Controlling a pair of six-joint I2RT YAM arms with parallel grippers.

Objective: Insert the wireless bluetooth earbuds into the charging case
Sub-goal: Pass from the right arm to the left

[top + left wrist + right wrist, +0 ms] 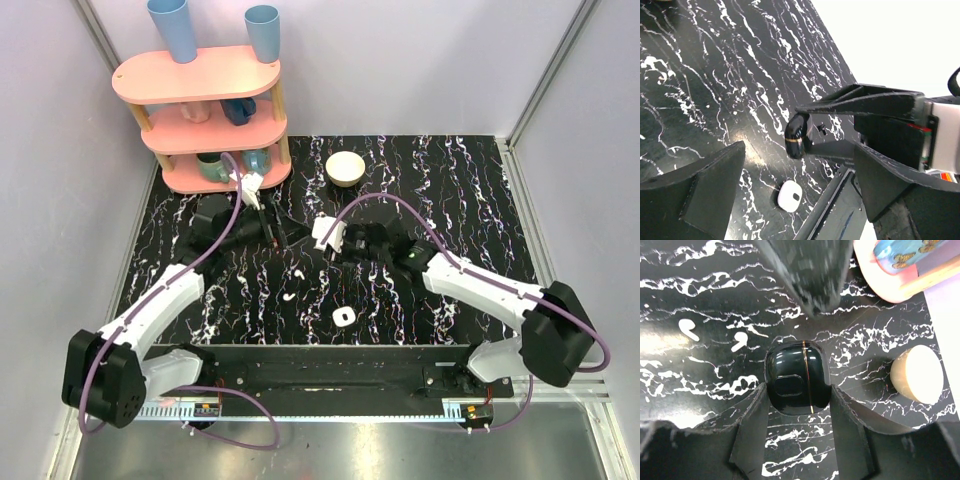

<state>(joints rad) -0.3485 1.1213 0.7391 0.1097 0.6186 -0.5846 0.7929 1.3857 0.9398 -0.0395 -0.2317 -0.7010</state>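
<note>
Two white earbuds (299,272) (288,296) lie loose on the black marble table, also seen in the right wrist view (688,329) (740,340). The small white charging case (343,317) (789,196) with a dark spot lies near the front edge, touched by nothing. My right gripper (797,390) (350,240) is shut on a glossy black rounded case with a gold seam (798,377) (797,135), held closed above the table. My left gripper (800,150) (285,232) stands wide open facing that black case, its fingers apart from it.
A pink three-tier shelf (200,110) with cups stands at the back left, its edge showing in the right wrist view (890,275). A round cream bowl (346,168) (917,374) sits behind the grippers. A metal rail (835,210) runs along the near table edge.
</note>
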